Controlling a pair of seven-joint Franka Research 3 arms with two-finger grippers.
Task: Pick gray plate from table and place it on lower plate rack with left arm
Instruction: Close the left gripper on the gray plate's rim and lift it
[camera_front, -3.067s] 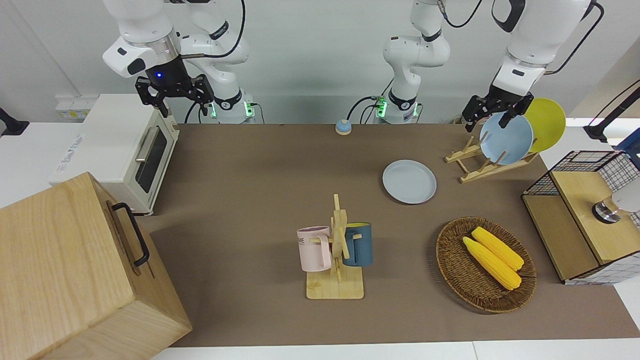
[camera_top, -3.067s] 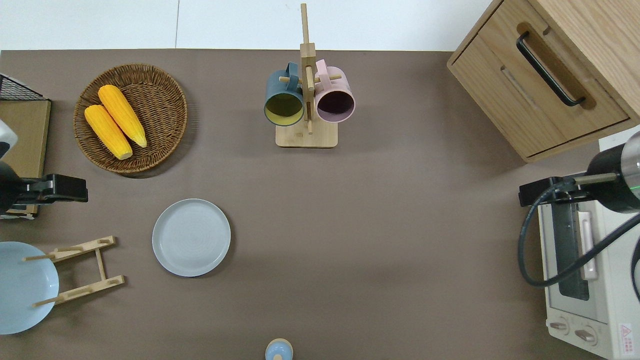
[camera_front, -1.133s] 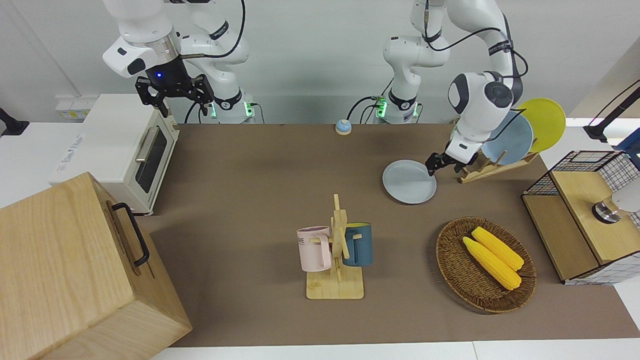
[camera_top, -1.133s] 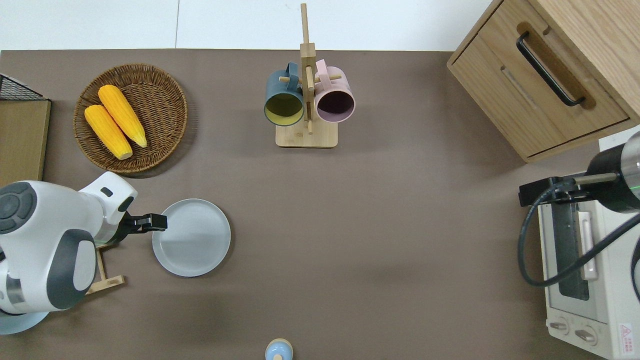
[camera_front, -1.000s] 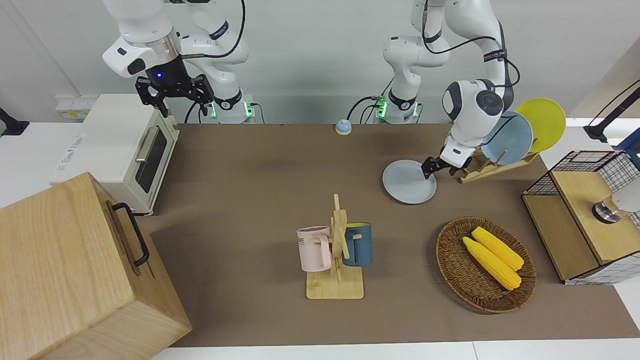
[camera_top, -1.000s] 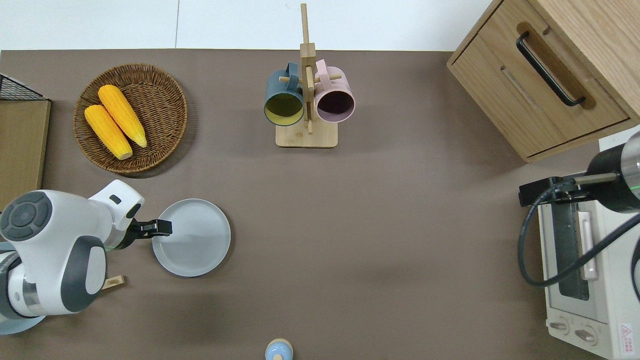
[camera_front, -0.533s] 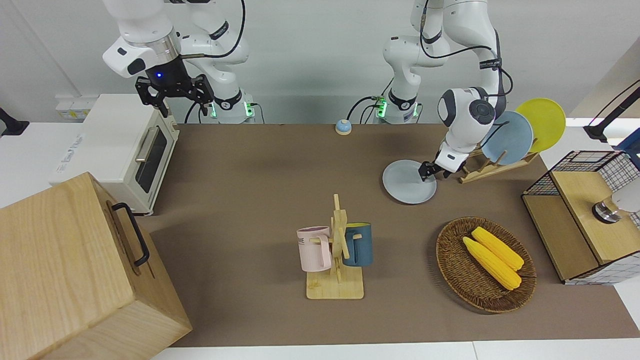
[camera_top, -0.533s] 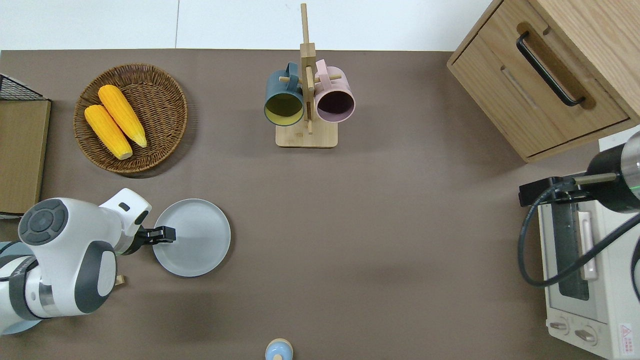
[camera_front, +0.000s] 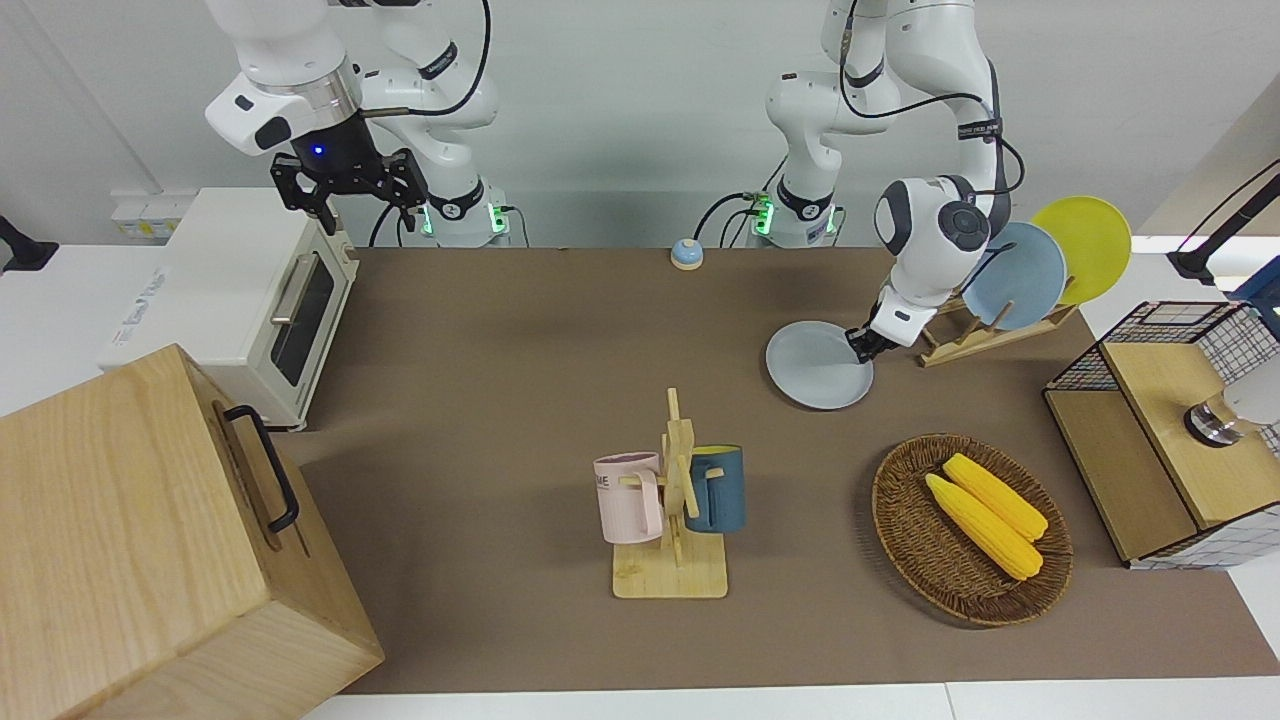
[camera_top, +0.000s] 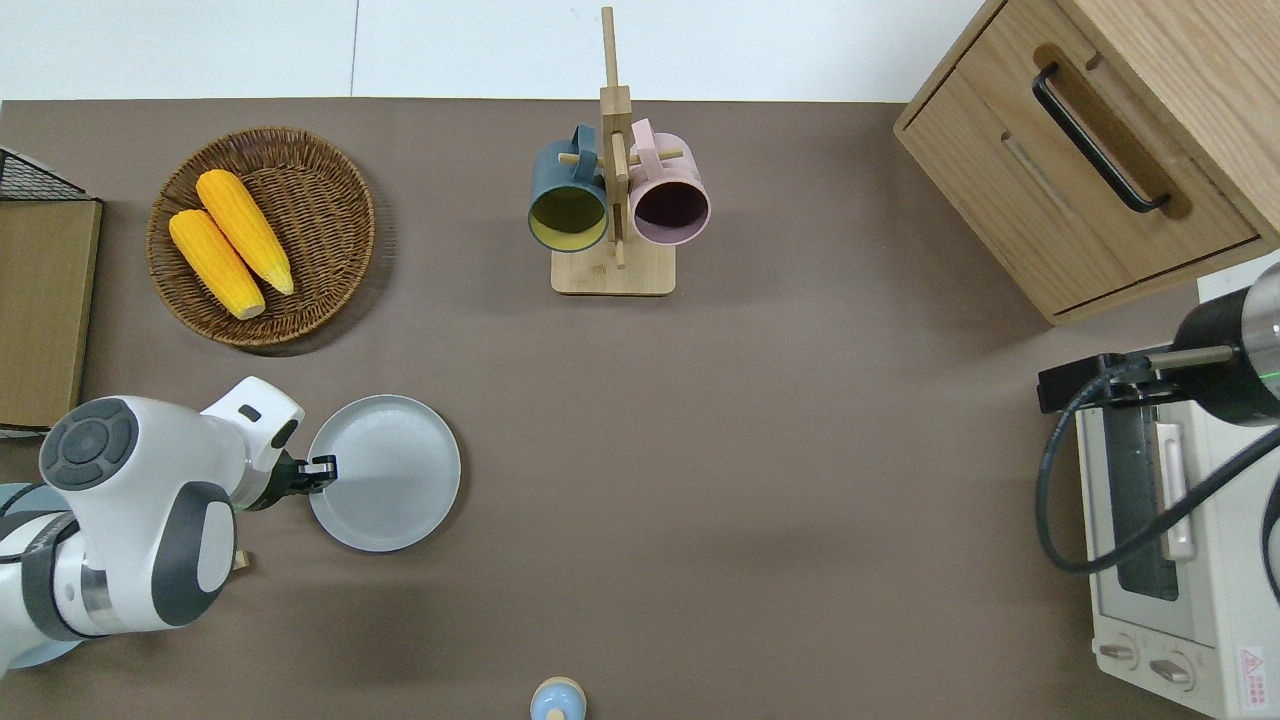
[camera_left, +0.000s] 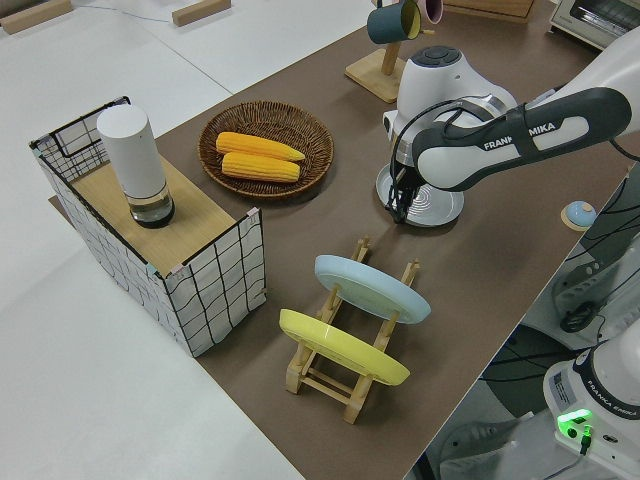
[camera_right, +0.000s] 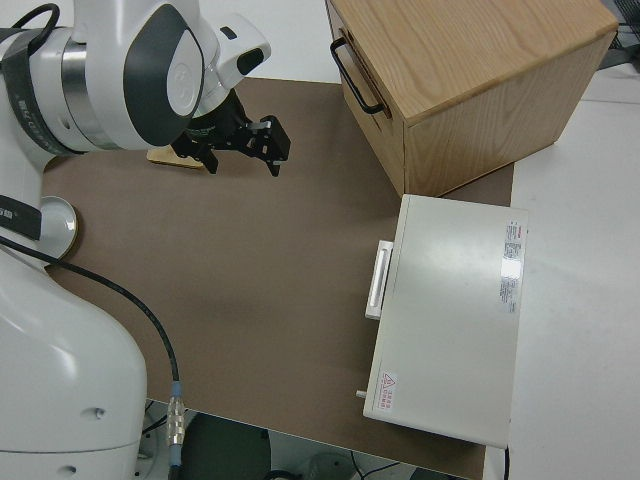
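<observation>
Left tool (camera_top: 322, 468) newly at gray plate (camera_top: 390, 475) rim

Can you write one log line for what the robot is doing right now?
left pincer: at gray plate rim | plate: on table | lower plate rack: waiting | right arm: parked

Four cameras are being used. The table (camera_front: 520, 330) is being viewed from across it, facing both arms. It is being looked straight down on from overhead. One end is being covered diagonally from a raised side position, closer in. The oven (camera_right: 450, 320) end is being watched from beside the right arm. The mug stand (camera_front: 672, 500) is being shared by front, overhead and left side views.
</observation>
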